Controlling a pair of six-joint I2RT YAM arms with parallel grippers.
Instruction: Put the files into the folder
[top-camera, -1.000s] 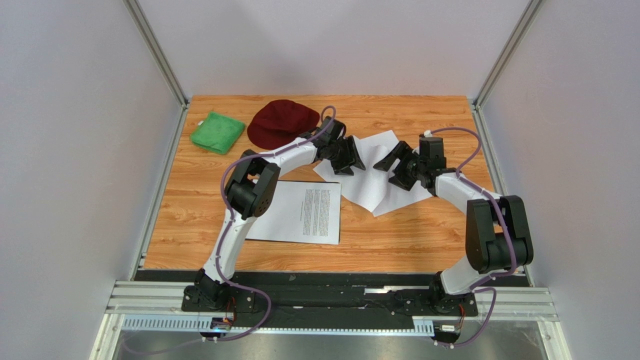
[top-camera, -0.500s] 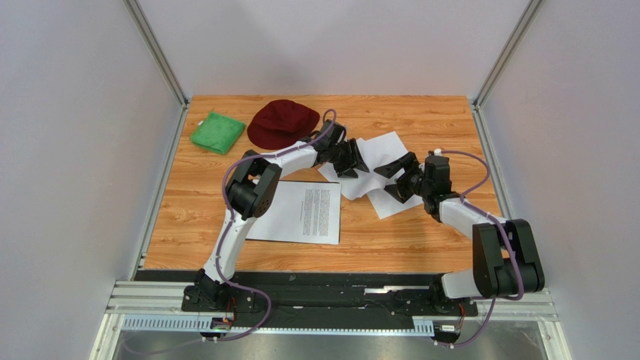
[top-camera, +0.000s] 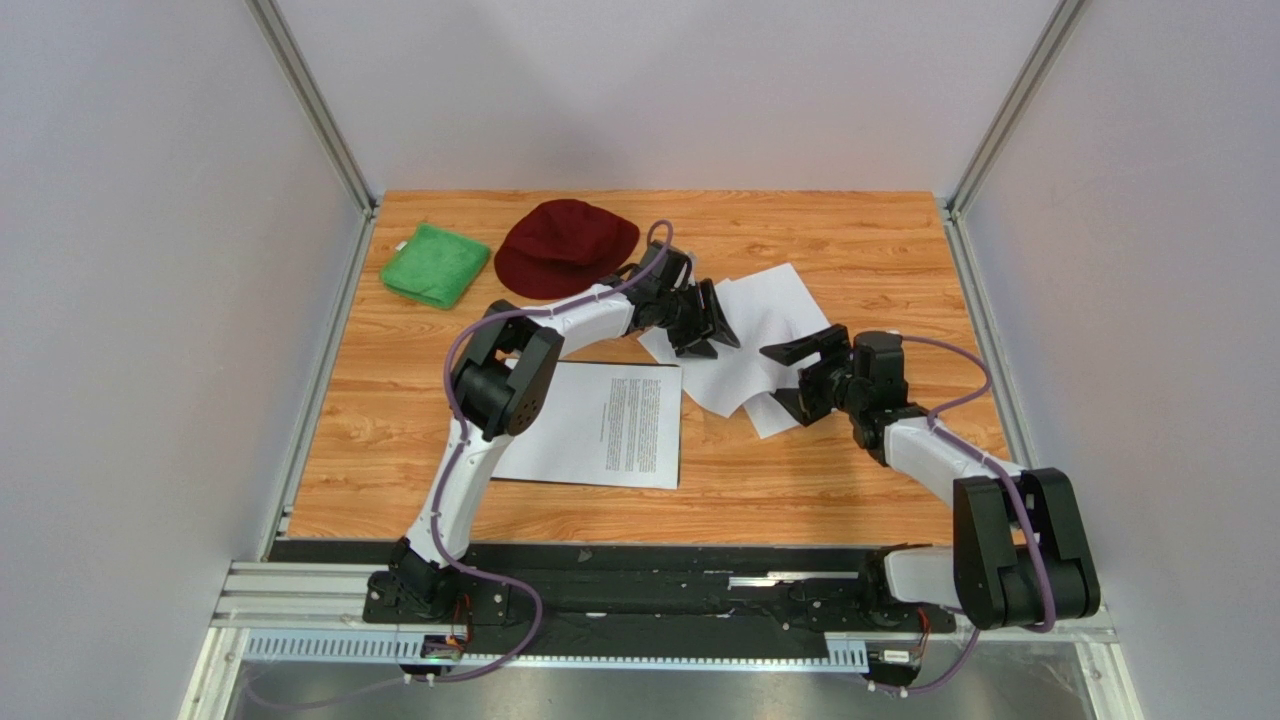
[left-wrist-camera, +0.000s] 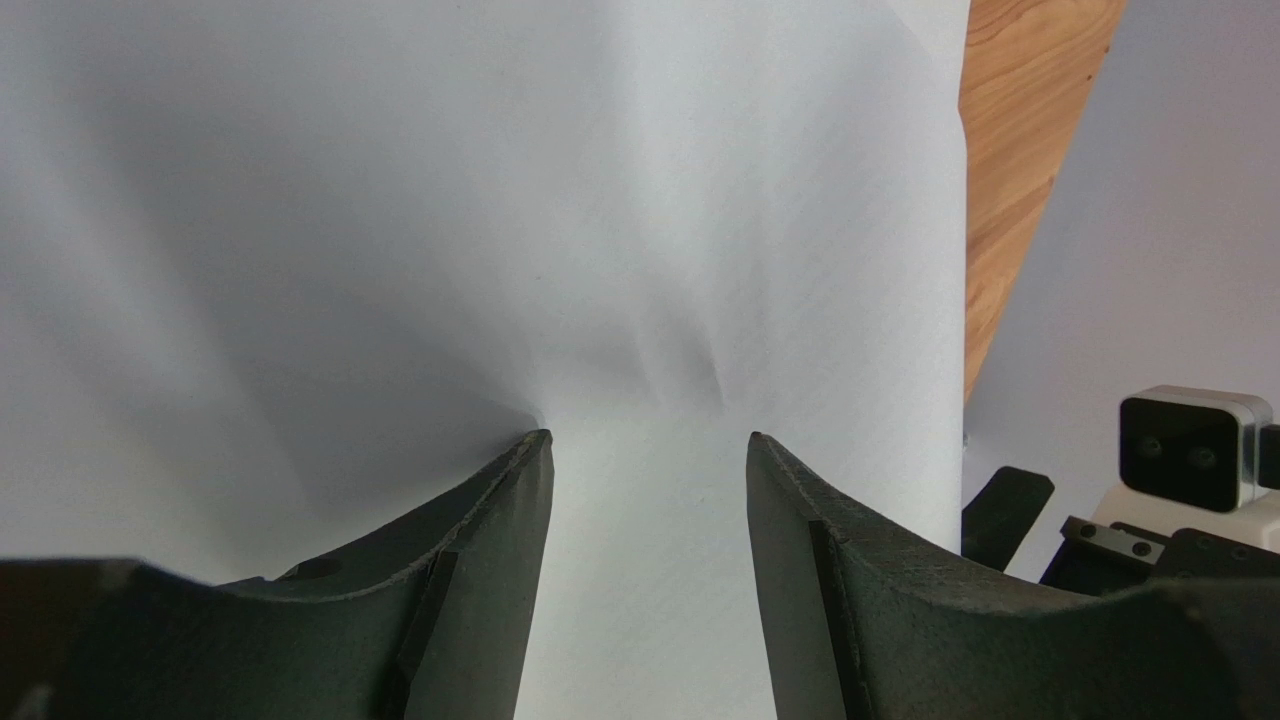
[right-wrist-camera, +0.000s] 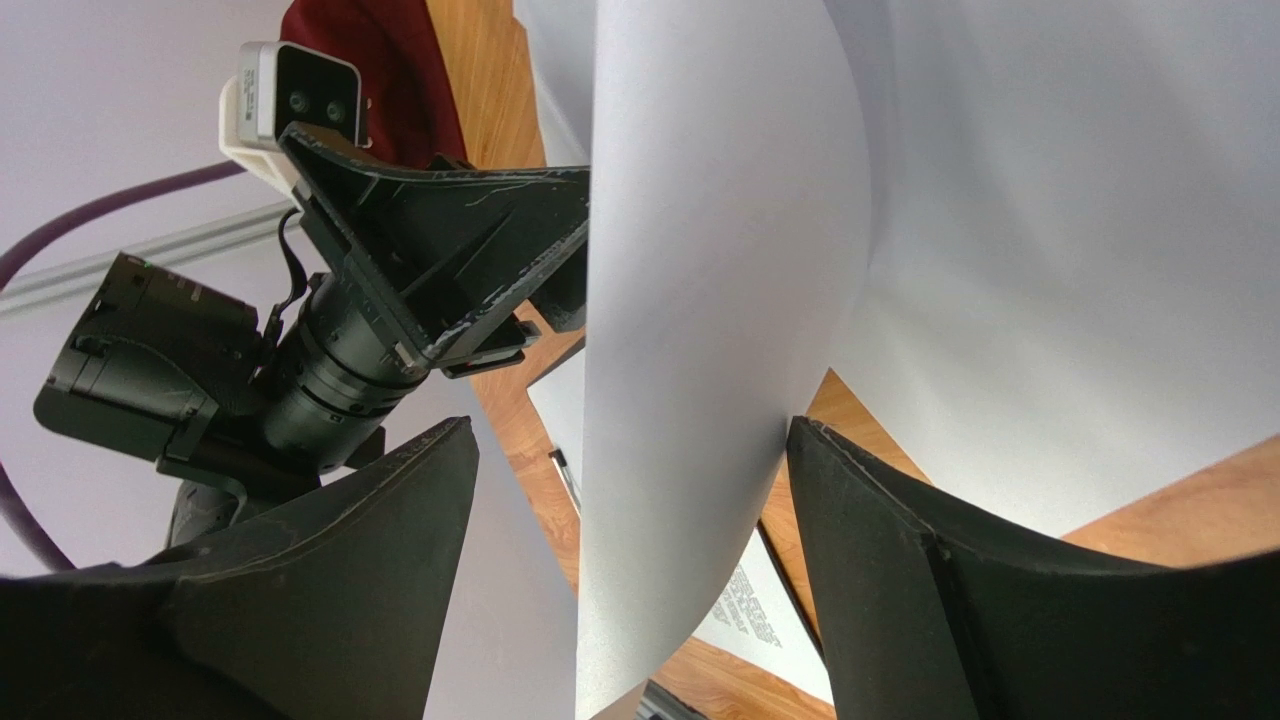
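Observation:
Several loose white sheets (top-camera: 759, 315) lie overlapping at the table's centre-right. My left gripper (top-camera: 718, 333) is open, and both fingertips press down on a sheet (left-wrist-camera: 451, 225), creasing it. My right gripper (top-camera: 784, 375) is open at the sheets' near edge. A lifted, curled sheet edge (right-wrist-camera: 721, 300) stands between its wide-apart fingers. A printed sheet (top-camera: 601, 428) lies flat to the left on the black folder (top-camera: 583, 483). Only a thin dark border of the folder shows, and its clip is hidden.
A dark red cap (top-camera: 564, 245) and a green cloth (top-camera: 436, 264) lie at the back left of the wooden table (top-camera: 842, 480). The left arm's elbow hangs over the printed sheet's left end. Grey walls with metal posts close in the sides.
My right gripper has drawn back toward the near edge, and the sheets' near edge has shifted and lifted with it. My left gripper has stayed pressed on the sheets.

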